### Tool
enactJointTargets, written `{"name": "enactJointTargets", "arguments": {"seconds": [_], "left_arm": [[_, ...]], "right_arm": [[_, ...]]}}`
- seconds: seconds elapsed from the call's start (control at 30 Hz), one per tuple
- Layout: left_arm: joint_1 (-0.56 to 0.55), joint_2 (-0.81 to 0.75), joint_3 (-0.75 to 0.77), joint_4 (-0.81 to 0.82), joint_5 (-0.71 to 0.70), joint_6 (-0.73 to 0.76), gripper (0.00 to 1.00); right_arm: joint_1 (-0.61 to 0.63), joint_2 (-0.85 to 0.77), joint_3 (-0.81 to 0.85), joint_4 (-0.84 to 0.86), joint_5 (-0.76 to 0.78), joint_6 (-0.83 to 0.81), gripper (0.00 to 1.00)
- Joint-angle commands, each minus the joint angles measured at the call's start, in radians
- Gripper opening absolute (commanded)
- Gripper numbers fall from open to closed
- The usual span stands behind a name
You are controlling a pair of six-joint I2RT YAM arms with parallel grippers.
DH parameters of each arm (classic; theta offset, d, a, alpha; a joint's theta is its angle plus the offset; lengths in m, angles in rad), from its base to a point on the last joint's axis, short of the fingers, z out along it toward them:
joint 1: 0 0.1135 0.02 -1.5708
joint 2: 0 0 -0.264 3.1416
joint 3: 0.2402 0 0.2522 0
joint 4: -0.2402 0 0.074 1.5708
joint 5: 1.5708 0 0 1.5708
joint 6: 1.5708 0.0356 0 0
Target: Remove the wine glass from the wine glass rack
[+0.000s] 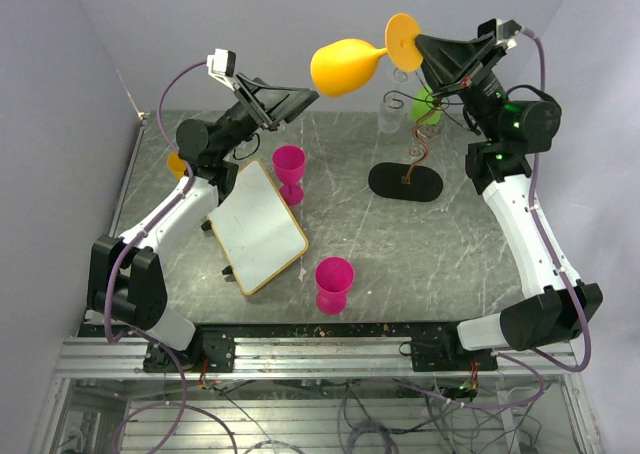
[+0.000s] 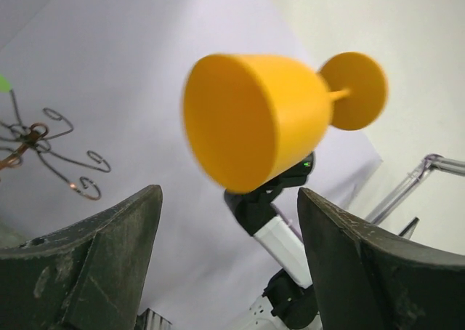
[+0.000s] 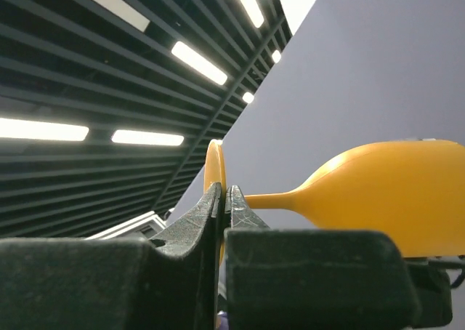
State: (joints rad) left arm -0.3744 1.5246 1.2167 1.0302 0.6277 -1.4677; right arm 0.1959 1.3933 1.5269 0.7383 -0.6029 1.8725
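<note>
An orange wine glass is held sideways high in the air, apart from the rack. My right gripper is shut on its round foot; in the right wrist view the fingers pinch the foot's edge and the bowl sticks out to the right. The wine glass rack, thin dark wire on a black oval base, stands below it at the back right. My left gripper is open and empty, raised just left of the bowl. In the left wrist view the bowl's mouth faces the open gripper, with the rack's curled arms at left.
A green glass and a clear glass are at the rack's top. Two pink cups stand on the grey table. A white board with a wooden frame lies at the left. A small orange object sits behind the left arm.
</note>
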Motion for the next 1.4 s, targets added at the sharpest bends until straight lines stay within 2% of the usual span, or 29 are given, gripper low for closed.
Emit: {"name": "enactJointTargets", "arguments": {"seconds": [0.0,0.23,0.3,0.37,0.43,0.47,0.5,0.6,0.7,0.8,0.87,0.97,1.1,1.27,1.37], "left_arm": [[0.006,-0.027,0.018,0.179,-0.006,-0.034,0.84],[-0.005,-0.014,0.055,0.225,0.035,-0.086,0.69],[-0.009,-0.004,0.069,0.243,0.047,-0.117,0.55],[-0.009,-0.003,0.072,0.247,0.052,-0.138,0.36],[-0.009,-0.015,0.062,0.229,0.052,-0.133,0.21],[-0.009,-0.026,0.053,0.207,0.051,-0.123,0.09],[-0.009,-0.043,0.045,0.165,0.052,-0.102,0.07],[-0.01,-0.126,0.034,-0.132,0.063,0.077,0.07],[-0.027,-0.219,0.066,-0.609,0.007,0.36,0.07],[-0.055,-0.279,0.124,-0.99,-0.123,0.587,0.07],[-0.082,-0.303,0.148,-1.15,-0.202,0.679,0.07],[-0.153,-0.293,0.213,-1.4,-0.352,0.799,0.07],[-0.3,-0.149,0.38,-1.727,-0.588,0.947,0.07],[-0.428,0.077,0.607,-1.978,-0.771,1.055,0.07],[-0.466,0.162,0.712,-2.066,-0.839,1.097,0.07]], "right_arm": [[0.023,-0.015,-0.071,0.074,-0.009,0.102,0.0],[0.045,-0.008,-0.126,0.106,0.004,0.11,0.0],[0.048,-0.01,-0.127,0.087,0.007,0.077,0.0],[0.046,-0.026,-0.14,0.045,0.025,-0.004,0.0],[0.036,-0.06,-0.143,-0.074,0.053,-0.135,0.18],[0.028,-0.074,-0.142,-0.14,0.066,-0.214,0.26],[0.015,-0.088,-0.136,-0.21,0.081,-0.3,0.33],[-0.057,-0.136,-0.1,-0.482,0.172,-0.58,0.49],[-0.089,-0.188,-0.093,-0.62,0.325,-0.938,0.7],[-0.094,-0.213,-0.077,-0.726,0.515,-1.174,0.78],[-0.097,-0.204,-0.044,-0.79,0.633,-1.291,0.79],[-0.098,-0.186,-0.014,-0.811,0.718,-1.467,0.79],[-0.096,-0.131,0.027,-0.808,0.766,-1.669,0.79],[-0.097,-0.06,0.077,-0.818,0.77,-1.853,0.75],[-0.096,-0.06,0.041,-0.758,0.751,-2.013,0.67]]}}
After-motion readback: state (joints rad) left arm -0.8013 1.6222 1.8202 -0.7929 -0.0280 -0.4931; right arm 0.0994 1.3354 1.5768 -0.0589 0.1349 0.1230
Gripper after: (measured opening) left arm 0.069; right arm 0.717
